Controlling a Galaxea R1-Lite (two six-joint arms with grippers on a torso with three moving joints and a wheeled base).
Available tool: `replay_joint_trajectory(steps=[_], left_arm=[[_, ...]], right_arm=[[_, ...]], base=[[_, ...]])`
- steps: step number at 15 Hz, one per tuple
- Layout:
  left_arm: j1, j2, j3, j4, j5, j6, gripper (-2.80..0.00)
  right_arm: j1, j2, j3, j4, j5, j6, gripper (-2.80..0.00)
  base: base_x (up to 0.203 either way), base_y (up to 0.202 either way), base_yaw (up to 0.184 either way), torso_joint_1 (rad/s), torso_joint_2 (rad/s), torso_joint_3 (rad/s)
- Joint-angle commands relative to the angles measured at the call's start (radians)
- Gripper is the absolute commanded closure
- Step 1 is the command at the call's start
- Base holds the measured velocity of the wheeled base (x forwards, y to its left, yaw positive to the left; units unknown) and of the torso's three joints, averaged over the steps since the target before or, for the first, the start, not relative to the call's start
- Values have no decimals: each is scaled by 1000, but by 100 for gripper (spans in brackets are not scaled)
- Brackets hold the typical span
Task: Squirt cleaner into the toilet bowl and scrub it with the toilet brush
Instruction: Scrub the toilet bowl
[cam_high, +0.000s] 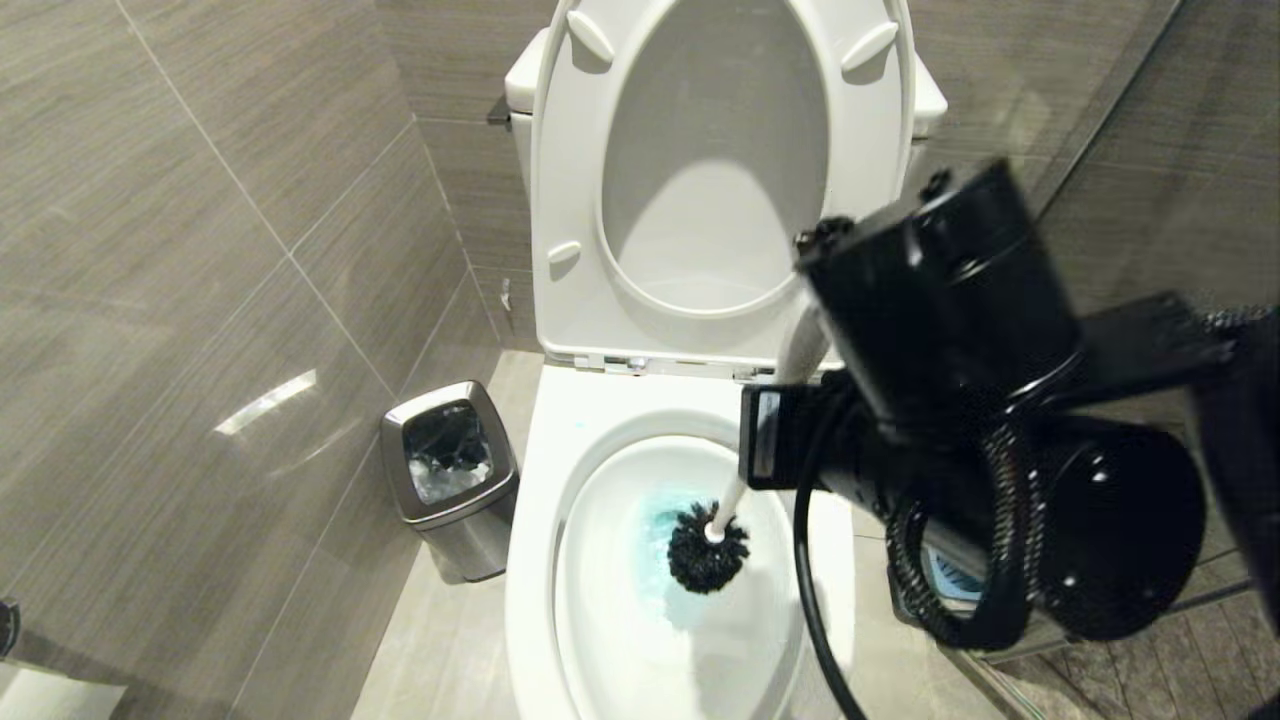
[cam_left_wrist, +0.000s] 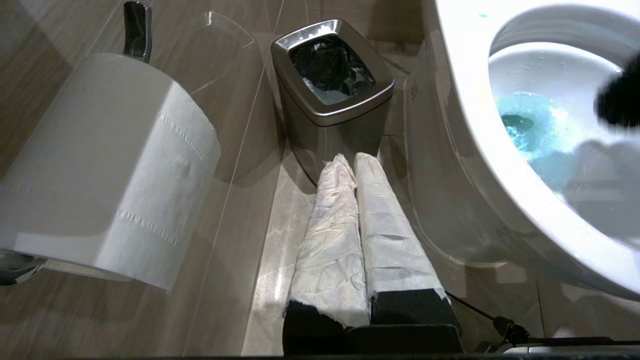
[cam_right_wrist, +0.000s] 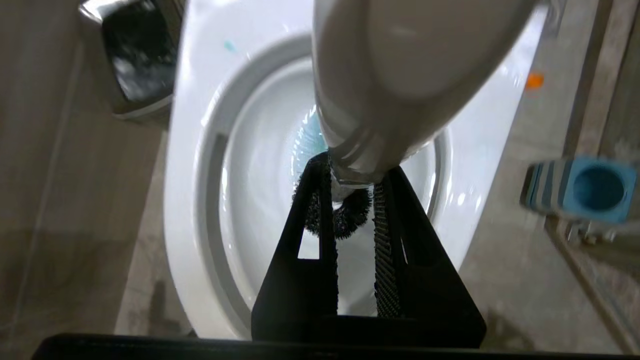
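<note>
While the right gripper (cam_right_wrist: 352, 187) has its jaws pinching the brush (cam_high: 708, 548) handle, the black head sits low in the bowl (cam_high: 620, 640) beside blue cleaner (cam_high: 660, 520) (left gripper (cam_left_wrist: 354, 160), jaws pressed together, hangs near the bin (cam_left_wrist: 332, 85)).

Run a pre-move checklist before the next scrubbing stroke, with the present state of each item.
1. Grip: right gripper closed on the toilet brush handle, fingers on both sides: ok.
2. Brush head inside the toilet bowl, below the rim: ok.
3. Cleaner present, turquoise pool by the bristles: ok.
4. Bristles touching the ceramic: cannot tell.
5. Seat and lid raised, clear of the handle: ok.
6. Left gripper shut, parked low beside the bowl, pointing at the steel bin, out of the stroke's way: ok.
</note>
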Motion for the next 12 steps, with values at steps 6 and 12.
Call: replay_joint_trajectory(steps=[6, 12], left_arm=[[1, 0, 0, 0, 0, 0, 0], [0, 0, 0, 0, 0, 1, 0]], right_arm=[[10, 55, 51, -24, -10, 31, 0], [9, 62, 45, -23, -10, 19, 0]], base=[[0, 0, 0, 0, 0, 0], [0, 0, 0, 0, 0, 0]])
